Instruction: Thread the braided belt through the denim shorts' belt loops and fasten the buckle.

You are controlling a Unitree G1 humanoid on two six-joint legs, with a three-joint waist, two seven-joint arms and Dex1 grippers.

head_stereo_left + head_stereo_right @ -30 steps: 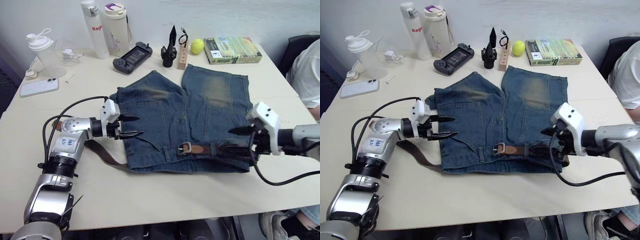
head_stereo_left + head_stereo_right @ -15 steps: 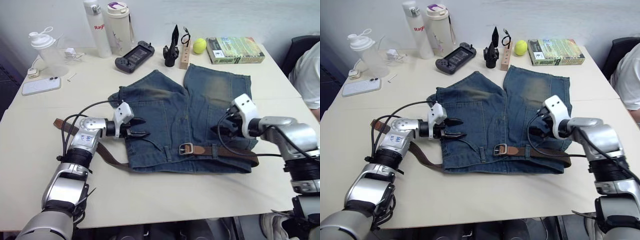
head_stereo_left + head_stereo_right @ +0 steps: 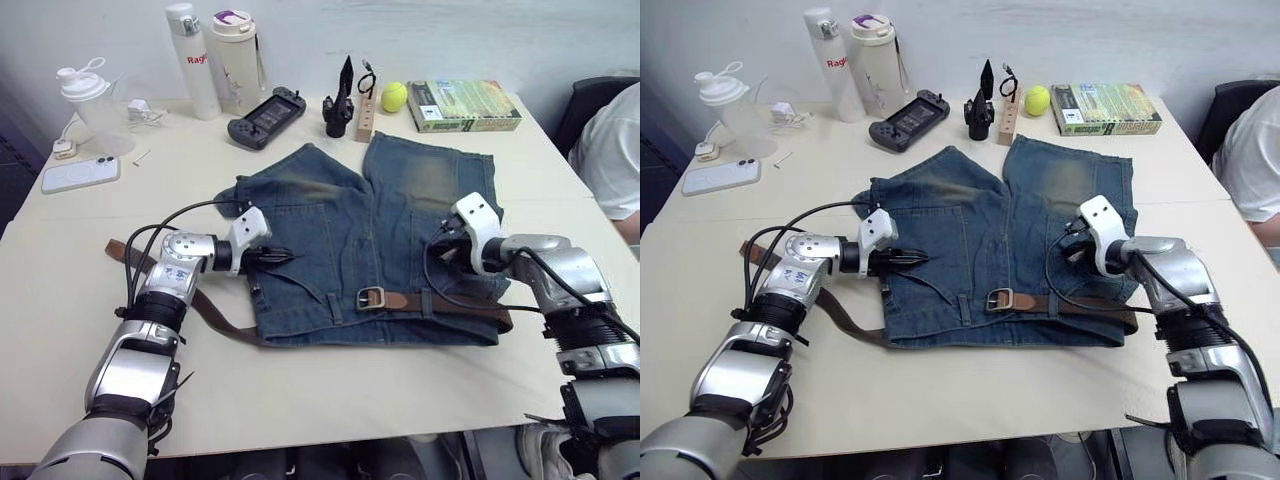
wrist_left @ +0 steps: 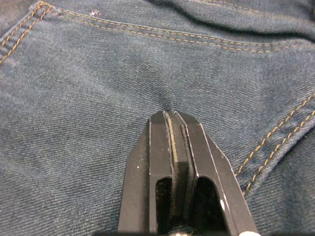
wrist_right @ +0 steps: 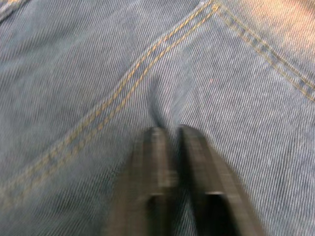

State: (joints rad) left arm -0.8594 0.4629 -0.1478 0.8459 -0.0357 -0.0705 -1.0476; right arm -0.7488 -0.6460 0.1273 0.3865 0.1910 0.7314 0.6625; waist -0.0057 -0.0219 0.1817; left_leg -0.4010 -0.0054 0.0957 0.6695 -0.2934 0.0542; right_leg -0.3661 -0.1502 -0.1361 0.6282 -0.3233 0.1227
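Denim shorts [image 3: 370, 240] flat mid-frame on counter [image 3: 300, 390]. Left gripper [image 4: 172, 118] jaws closed, pinching denim fold. Right gripper [image 5: 170, 130] jaws nearly closed on denim fold.

Even, bright indoor light, soft shadows, head views sharp, right wrist view motion-blurred, left wrist view crisp

Only readable thing is red lettering on the white bottle [image 3: 189, 58], looking like "Rag" with the rest turning out of sight. It's standing well beyond the left gripper [image 3: 283, 257]. Book cover print is staying illegible.
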